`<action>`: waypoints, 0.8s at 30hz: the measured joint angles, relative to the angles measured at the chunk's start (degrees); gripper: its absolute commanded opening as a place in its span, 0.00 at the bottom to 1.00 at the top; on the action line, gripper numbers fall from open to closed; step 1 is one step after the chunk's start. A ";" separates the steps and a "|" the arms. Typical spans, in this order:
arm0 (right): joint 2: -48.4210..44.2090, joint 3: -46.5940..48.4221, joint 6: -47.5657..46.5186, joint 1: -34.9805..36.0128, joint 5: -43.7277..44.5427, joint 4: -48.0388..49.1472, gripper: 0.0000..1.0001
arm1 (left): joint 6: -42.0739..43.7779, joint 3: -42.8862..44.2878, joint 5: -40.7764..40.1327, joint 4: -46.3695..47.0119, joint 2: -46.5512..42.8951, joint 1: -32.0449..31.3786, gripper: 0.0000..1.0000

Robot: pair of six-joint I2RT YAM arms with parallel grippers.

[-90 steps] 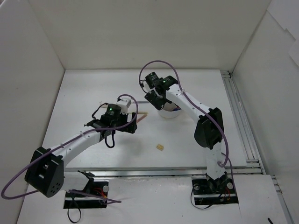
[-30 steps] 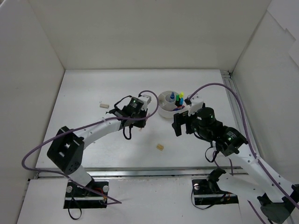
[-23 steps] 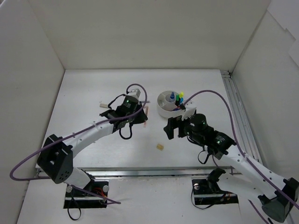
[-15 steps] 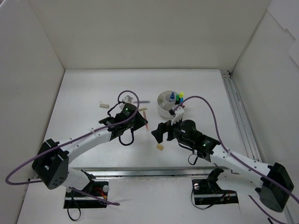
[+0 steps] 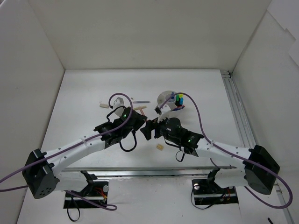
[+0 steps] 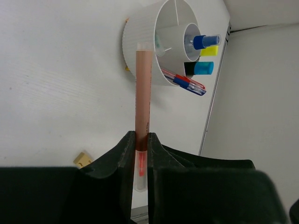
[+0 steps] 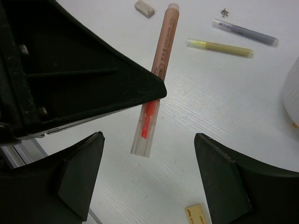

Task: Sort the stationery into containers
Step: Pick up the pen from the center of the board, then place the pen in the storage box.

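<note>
The left jaws are pinched tight on a salmon-coloured pen (image 6: 142, 107). They grip it near its clear end, where an orange-red core shows through, and the rest of the barrel runs straight out ahead of them. The right jaws stand wide apart and hold nothing. Their black fingers (image 7: 77, 172) hang on either side of that clear end without touching it.

Ahead of the left jaws, at the pen's far tip, sits the round white organizer (image 6: 140, 42), a short cylinder with thin dividing walls inside. In the left wrist view the tip overlaps its rim, but whether it touches cannot be told. Inside the organizer stand a clear blue-capped marker (image 6: 202, 41), a yellow-capped highlighter (image 6: 210, 50) and a blue-capped highlighter (image 6: 201, 68). Some red and blue pens (image 6: 184, 81) lean out over its edge.

On the white surface (image 5: 93, 84) beyond the right jaws lie a yellow pen (image 7: 219, 47) and a grey-violet pen (image 7: 244, 31), close together but apart. One small beige eraser (image 7: 198, 215) lies just under the right jaws. A second eraser (image 7: 144, 8) lies past the pen's far tip. The left wrist's black housing (image 7: 70, 70) fills the left of the right wrist view and hides the surface behind it.

From above, the left arm (image 5: 74, 147) stretches diagonally inward. The right arm (image 5: 219, 151) reaches low to the left, and the two wrists nearly meet near the middle of the surface.
</note>
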 measured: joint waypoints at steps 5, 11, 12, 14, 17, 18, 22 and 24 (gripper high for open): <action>0.00 0.68 -0.35 0.33 2.01 1.09 0.58 | -0.52 0.00 -0.90 -0.46 0.09 -0.39 0.00; 0.13 1.62 -0.74 0.57 2.56 1.33 0.33 | -0.52 -0.85 -0.96 0.00 0.07 -0.48 0.00; 0.28 1.79 -0.72 0.59 2.54 1.36 0.23 | -0.50 -0.96 -0.98 0.00 0.07 -0.46 0.00; 0.96 2.32 -0.87 0.61 2.62 1.31 0.12 | -0.37 -1.07 -1.03 -0.07 0.07 -0.50 0.00; 1.55 2.45 -0.66 0.55 3.52 1.09 0.00 | -0.24 -1.09 -1.44 -0.15 0.07 -0.52 0.00; 1.55 2.47 -0.76 0.61 3.56 1.05 0.00 | -0.26 -1.18 -1.44 -0.15 0.04 -0.55 0.00; 1.49 2.47 -0.90 0.72 3.63 1.01 0.00 | 0.50 -1.33 -1.46 0.09 -0.17 -0.57 0.18; 1.22 2.56 -1.18 0.96 3.85 0.39 0.00 | 1.66 -1.75 -1.36 0.28 -0.68 -0.66 0.52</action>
